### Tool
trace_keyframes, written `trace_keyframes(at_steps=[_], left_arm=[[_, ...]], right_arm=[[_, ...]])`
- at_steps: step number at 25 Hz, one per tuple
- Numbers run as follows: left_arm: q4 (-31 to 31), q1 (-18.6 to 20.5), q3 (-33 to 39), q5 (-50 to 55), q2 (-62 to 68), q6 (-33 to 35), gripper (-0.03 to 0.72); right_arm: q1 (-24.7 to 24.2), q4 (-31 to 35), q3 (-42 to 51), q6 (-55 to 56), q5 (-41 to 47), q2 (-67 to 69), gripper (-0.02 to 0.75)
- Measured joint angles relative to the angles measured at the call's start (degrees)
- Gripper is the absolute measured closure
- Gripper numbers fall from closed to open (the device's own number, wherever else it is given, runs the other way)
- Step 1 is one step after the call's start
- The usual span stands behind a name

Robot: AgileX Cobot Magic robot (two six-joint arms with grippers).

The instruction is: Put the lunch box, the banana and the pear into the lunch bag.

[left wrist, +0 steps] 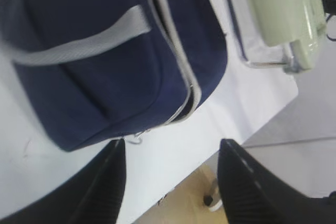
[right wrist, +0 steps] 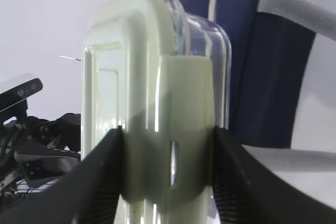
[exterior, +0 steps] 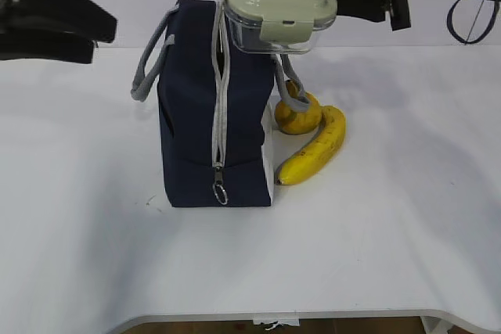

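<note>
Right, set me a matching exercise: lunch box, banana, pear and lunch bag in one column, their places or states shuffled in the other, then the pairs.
Things:
1. lunch box
2. banana
3. pear
4. lunch bag

Places or states:
A. standing on the table, zipper open along the top
B. lying on the table, nearer the front edge than the pear
C. held in the air by the right tool
D. on the table between the bag's side and the banana

Pairs: 1-C, 2-B, 3-D, 4-A

Right jaws clamp the lunch box (right wrist: 152, 119) beside the lunch bag (right wrist: 252, 66).
</note>
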Motion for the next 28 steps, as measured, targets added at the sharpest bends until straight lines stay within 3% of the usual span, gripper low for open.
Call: trace_keyframes(at_steps=[8, 15, 22, 25, 26, 28], left_arm=[[0.4, -4.66, -9.18, -0.19, 9.35, 0.0, 0.261], [9.24, -9.52, -18.03, -1.7, 18.07, -4.91, 0.188], [13.76, -11.31, -20.4, -2.81, 21.42, -7.18, 0.197], [14.86, -12.09, -20.47, -2.69, 22.67, -7.44, 0.385], [15.16, -12.09, -20.47, -2.58, 22.66, -7.52, 0.501], [15.43, -12.09, -20.47, -2.19, 22.66, -7.52, 0.612]], right_arm=[[0.4, 1.28, 0.0, -0.74, -1.18, 0.0, 0.365], [0.4, 1.28, 0.0, -1.0, -2.42, 0.0, 0.365], [0.4, 1.28, 0.0, -1.27, -3.3, 0.0, 0.365], [0.4, 1.4, 0.0, -1.27, -3.3, 0.0, 0.365], [0.4, 1.69, 0.0, -1.27, -3.3, 0.0, 0.365], [0.4, 2.13, 0.0, -1.27, -3.3, 0.0, 0.365]])
